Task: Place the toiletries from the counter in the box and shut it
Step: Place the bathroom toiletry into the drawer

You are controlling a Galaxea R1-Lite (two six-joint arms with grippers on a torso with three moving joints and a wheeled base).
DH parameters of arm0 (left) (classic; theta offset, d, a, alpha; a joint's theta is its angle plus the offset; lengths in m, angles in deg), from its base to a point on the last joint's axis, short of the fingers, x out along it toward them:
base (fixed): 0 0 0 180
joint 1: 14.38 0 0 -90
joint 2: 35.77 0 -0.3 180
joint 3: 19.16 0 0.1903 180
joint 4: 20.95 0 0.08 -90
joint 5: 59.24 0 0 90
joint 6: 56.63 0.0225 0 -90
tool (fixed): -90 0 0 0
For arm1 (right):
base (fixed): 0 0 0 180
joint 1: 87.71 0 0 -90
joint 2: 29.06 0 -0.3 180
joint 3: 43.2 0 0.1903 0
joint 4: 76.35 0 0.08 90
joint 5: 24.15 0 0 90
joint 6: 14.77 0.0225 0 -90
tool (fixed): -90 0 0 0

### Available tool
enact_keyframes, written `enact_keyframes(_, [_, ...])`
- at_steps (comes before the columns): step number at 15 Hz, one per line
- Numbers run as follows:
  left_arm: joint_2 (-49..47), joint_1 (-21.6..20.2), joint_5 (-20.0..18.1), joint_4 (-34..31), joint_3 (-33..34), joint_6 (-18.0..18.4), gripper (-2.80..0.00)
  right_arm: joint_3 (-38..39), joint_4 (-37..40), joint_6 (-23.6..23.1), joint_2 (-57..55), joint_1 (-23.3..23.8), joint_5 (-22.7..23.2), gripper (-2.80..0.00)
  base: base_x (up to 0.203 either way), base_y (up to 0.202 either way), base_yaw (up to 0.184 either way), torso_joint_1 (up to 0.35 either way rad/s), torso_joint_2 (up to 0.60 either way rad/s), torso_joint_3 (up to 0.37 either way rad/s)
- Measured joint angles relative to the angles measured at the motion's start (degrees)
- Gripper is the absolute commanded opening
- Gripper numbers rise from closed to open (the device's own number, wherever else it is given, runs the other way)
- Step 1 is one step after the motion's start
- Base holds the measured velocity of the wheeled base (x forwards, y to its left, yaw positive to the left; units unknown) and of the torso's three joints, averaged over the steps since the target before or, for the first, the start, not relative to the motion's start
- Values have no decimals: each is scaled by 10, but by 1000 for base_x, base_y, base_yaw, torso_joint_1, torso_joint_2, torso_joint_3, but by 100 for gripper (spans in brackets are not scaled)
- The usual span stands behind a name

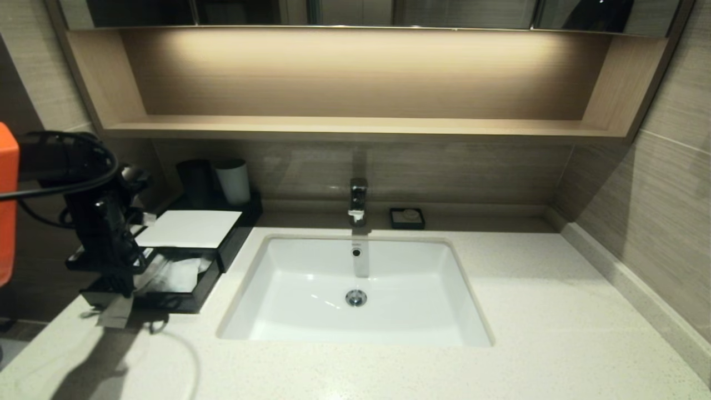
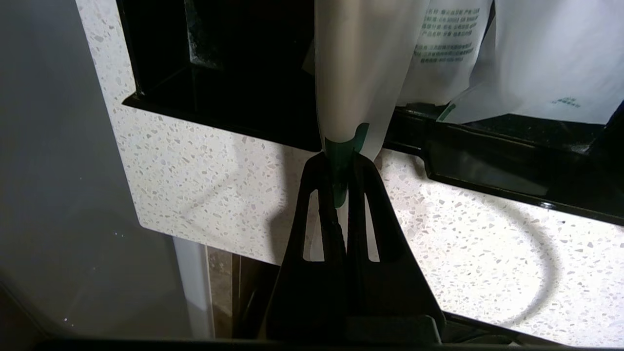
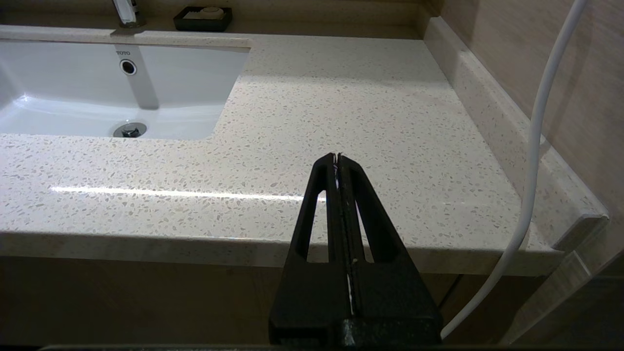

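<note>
The black box with a white top panel [image 1: 189, 228] stands at the counter's [image 1: 527, 311] back left, its front drawer [image 1: 183, 303] pulled out. Pale packets [image 1: 186, 272] lie inside the drawer, and in the left wrist view they show as white printed sachets [image 2: 536, 58]. My left gripper [image 1: 114, 294] hangs at the drawer's left front corner. It [image 2: 339, 158] is shut on the green-tipped end of a long slim clear sleeve [image 2: 360, 73], which reaches over the drawer's front rim [image 2: 229, 122]. My right gripper [image 3: 337, 156] is shut and empty above the counter's front right edge.
A white sink basin [image 1: 311, 316] with a chrome faucet [image 1: 358, 200] fills the middle. A black cup [image 1: 195, 180] and a white cup [image 1: 233, 180] stand behind the box. A small black square dish [image 1: 407, 218] sits right of the faucet. A wall upstand [image 3: 487, 112] borders the counter's right side.
</note>
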Motion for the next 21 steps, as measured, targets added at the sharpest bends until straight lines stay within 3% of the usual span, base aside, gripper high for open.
enact_keyframes(21, [-16, 5, -2, 94, 0, -10, -280, 0, 0, 0, 0, 0, 0, -280, 0, 0, 0, 0, 0, 0])
